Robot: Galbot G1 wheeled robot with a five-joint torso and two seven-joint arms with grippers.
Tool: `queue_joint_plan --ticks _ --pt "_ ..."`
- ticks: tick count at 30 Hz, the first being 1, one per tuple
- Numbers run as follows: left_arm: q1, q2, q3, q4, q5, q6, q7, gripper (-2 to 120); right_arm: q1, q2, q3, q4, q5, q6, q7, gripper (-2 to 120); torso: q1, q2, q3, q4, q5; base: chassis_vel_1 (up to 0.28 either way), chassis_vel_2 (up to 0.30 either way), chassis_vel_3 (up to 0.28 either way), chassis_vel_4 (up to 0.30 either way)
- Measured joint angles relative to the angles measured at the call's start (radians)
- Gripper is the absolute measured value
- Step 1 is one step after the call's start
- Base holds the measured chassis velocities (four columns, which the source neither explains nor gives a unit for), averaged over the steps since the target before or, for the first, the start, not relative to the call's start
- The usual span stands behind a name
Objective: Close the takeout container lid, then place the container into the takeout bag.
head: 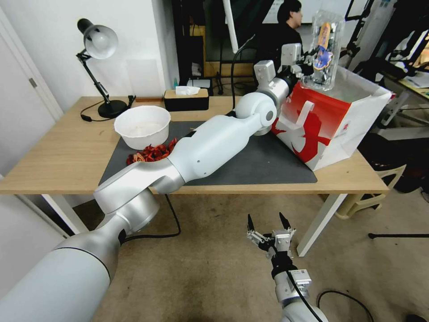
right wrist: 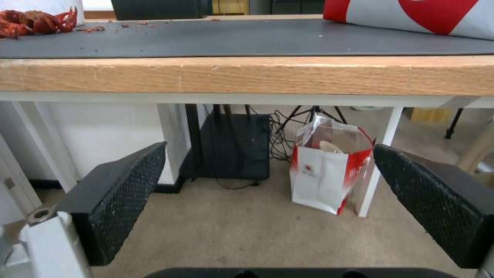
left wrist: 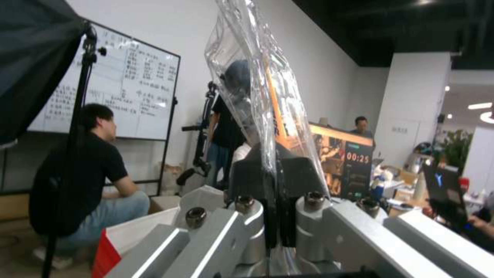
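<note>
The right gripper (head: 269, 222) idles spread below the table. The left gripper (left wrist: 273, 181) pinches the clear plastic takeout container upright above the red-and-white paper bag (head: 330, 127); its edge could snag the bag's rim.

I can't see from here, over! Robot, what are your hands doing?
Left gripper shut on container, above the open bag. Right gripper open, parked below the table. Nothing in the way.

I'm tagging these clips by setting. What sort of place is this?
Most likely an office or robotics lab: a whiteboard covered in writing, a wooden table with a desk lamp, and camera tripods on carpet.
</note>
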Motion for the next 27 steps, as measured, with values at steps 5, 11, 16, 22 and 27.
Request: queue_joint_plan --ticks 5,11,16,22,27 --pt "-0.014 0.0 0.035 0.004 0.067 -0.011 0.019 0 0.001 0.001 0.001 -0.001 0.002 0.0 0.0 100 0.0 0.0 0.0 -0.0002 0.0 0.0 0.0 0.0 0.0" --pt "-0.032 0.0 0.099 0.034 0.174 -0.03 0.042 0 0.013 0.006 -0.004 -0.003 0.005 -0.005 0.0 100 0.0 0.0 0.0 -0.0003 0.0 0.0 0.0 0.0 0.0" --pt "-0.049 0.001 0.115 0.051 0.208 -0.027 0.05 1 0.015 0.006 -0.005 -0.005 0.008 -0.006 0.0 100 0.0 0.0 0.0 -0.0001 0.0 0.0 0.0 0.0 0.0" --pt "-0.054 0.001 0.12 0.053 0.208 -0.02 0.056 16 0.018 0.0 -0.004 -0.008 0.013 -0.006 0.001 100 0.0 0.0 0.0 -0.0002 0.0 0.0 0.0 0.0 0.0" --pt "-0.056 0.001 0.122 0.054 0.203 -0.012 0.057 37 0.028 0.001 -0.008 -0.012 0.014 -0.008 0.001 100 0.0 0.0 0.0 -0.0002 0.0 0.0 0.0 0.0 0.0"
